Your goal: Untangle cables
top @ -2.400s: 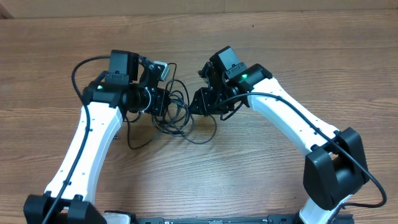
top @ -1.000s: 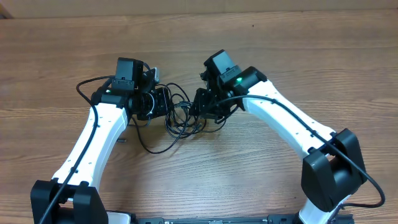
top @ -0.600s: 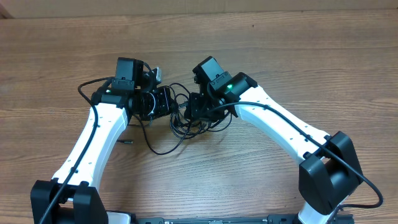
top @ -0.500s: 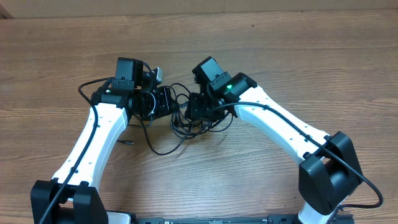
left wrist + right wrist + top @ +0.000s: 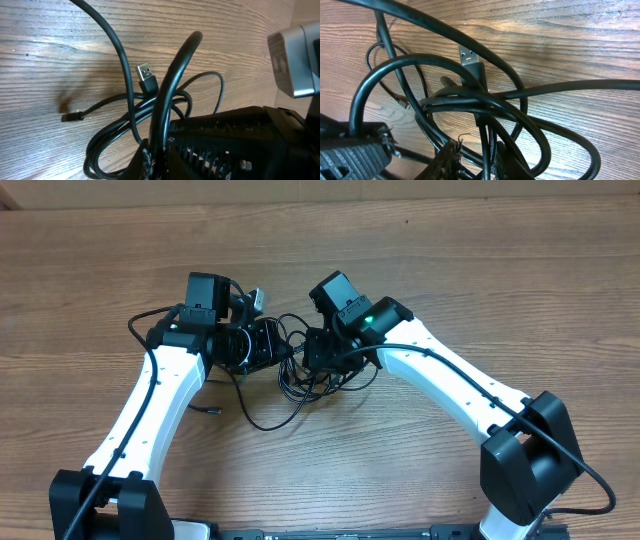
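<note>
Near the middle of the brown wooden desk [image 5: 480, 270], the thin black flexible cables [image 5: 300, 375] lie bunched in overlapping loops between the two arms. One strand trails out toward the near left corner and ends in a small plug [image 5: 205, 409] flat on the wood. The left claw [image 5: 268, 345] sits at the left side of the bunch, clenched on one of the cables, which rises in an arch from between its fingers [image 5: 145, 162]. A silver USB plug [image 5: 145, 75] points up just behind that arch. The right claw [image 5: 312, 358] is at the right side of the tangle, its fingers [image 5: 446, 160] slightly apart with strands running between them. Whether they pinch those strands cannot be told.
</note>
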